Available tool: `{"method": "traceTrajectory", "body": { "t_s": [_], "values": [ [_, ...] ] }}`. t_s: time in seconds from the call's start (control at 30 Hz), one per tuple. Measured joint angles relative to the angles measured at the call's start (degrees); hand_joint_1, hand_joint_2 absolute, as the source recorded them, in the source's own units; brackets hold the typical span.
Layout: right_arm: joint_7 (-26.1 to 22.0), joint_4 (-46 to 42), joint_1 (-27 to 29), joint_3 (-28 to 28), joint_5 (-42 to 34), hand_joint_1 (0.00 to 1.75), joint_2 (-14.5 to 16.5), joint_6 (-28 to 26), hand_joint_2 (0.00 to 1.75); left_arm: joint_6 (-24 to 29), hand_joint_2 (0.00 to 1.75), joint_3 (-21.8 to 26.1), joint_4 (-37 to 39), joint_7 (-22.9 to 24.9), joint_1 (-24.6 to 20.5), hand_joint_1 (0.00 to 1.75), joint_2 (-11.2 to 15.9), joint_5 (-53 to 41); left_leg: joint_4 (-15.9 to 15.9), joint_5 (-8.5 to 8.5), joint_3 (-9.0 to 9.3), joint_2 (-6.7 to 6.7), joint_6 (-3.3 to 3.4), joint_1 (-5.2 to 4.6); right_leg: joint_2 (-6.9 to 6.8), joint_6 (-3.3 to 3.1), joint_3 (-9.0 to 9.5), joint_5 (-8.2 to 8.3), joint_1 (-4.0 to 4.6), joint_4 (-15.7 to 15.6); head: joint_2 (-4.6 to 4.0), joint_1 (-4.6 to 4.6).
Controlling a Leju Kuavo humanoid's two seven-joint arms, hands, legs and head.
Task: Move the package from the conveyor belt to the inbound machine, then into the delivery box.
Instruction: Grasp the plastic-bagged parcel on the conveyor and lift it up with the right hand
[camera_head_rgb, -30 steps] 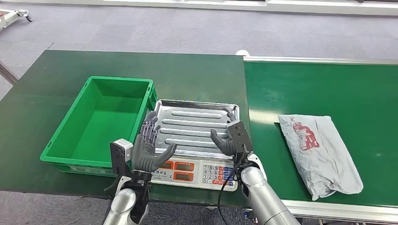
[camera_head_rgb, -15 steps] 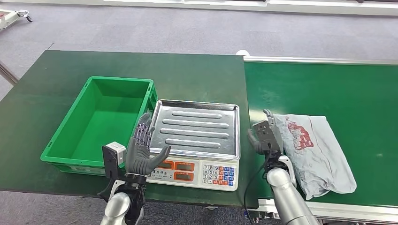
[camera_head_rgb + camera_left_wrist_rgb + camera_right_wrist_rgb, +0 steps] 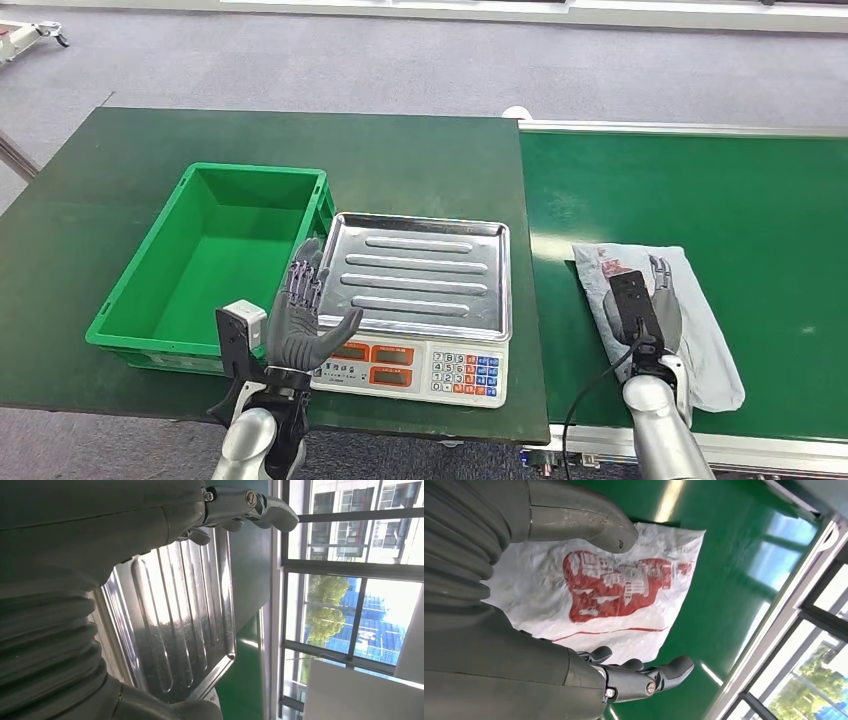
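The package (image 3: 708, 345), a grey-white plastic mailer with red print, lies flat on the green conveyor belt (image 3: 720, 190) at the right. My right hand (image 3: 643, 308) is over its near left part, fingers spread; whether it touches the bag I cannot tell. In the right wrist view the thumb and fingers of the right hand (image 3: 489, 645) frame the printed package (image 3: 614, 585) with nothing gripped. My left hand (image 3: 305, 322) is raised, palm open, at the front left corner of the scale. The scale's steel tray (image 3: 425, 270) is bare, also in the left wrist view past my left hand (image 3: 75, 545).
A green plastic crate (image 3: 215, 260) stands empty left of the scale on the dark green table (image 3: 300, 140). The scale's keypad and displays (image 3: 420, 365) face me. The steel tray (image 3: 180, 620) is beyond the left hand. Grey floor lies beyond the table.
My right hand has swung from the scale's tray to the right, onto the belt and over the package. The package has drifted left along the belt. The left hand has barely moved.
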Motion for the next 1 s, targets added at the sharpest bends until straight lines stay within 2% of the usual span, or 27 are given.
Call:
{"method": "traceTrajectory", "body": {
  "t_s": [0.13, 0.27, 0.5, 0.73, 1.0],
  "values": [
    [0.8, 0.1, 0.2, -0.8, 1.5, 0.0, -0.1, -0.6, 1.75, 0.0, 1.75, 0.0, 0.0, 0.1, -0.1, 0.0, 0.0, 0.0, 0.0, 0.0, 0.0, 0.01, 0.0, 0.0, -0.01, 0.0, 0.0, 0.0, 0.0, 0.0, 0.0, 0.0],
    [4.9, 2.2, -0.8, -2.2, 7.8, 0.0, -0.4, -1.0, 1.75, -0.4, 1.75, 0.0, 0.0, 0.4, -0.4, 0.0, 0.0, 0.1, 0.0, 0.0, 0.0, 0.01, 0.01, 0.0, -0.01, 0.01, 0.01, 0.0, -0.02, 0.0, 0.0, 0.0],
    [15.5, 17.9, -7.0, -5.4, 16.3, 0.0, -3.4, 2.0, 1.75, -1.5, 1.75, 0.0, 0.0, 1.7, -1.6, 0.0, -0.1, 0.7, 0.0, 0.05, 0.0, -0.02, 0.09, -0.01, -0.05, 0.06, 0.05, 0.04, -0.09, 0.0, 0.0, 0.01],
    [18.6, 27.2, -11.3, -6.1, 18.9, 0.0, -4.0, 6.7, 1.75, -1.8, 1.75, -0.1, 0.0, 2.1, -2.5, 0.0, -0.1, 1.0, 0.0, -0.07, 0.3, 0.09, 0.12, -0.01, 0.02, 0.09, 0.3, -0.03, -0.01, 0.0, 0.0, -0.01],
    [19.4, 30.9, -13.5, -6.1, 19.5, 0.0, -3.9, 7.9, 1.75, -1.8, 1.75, -0.1, 0.0, 2.3, -2.6, 0.0, -0.1, 1.3, 0.0, -0.17, 0.83, 0.06, 0.24, 0.0, 0.01, 0.23, 0.94, -0.19, -0.06, -0.1, 0.0, 0.01]
  ]
}}
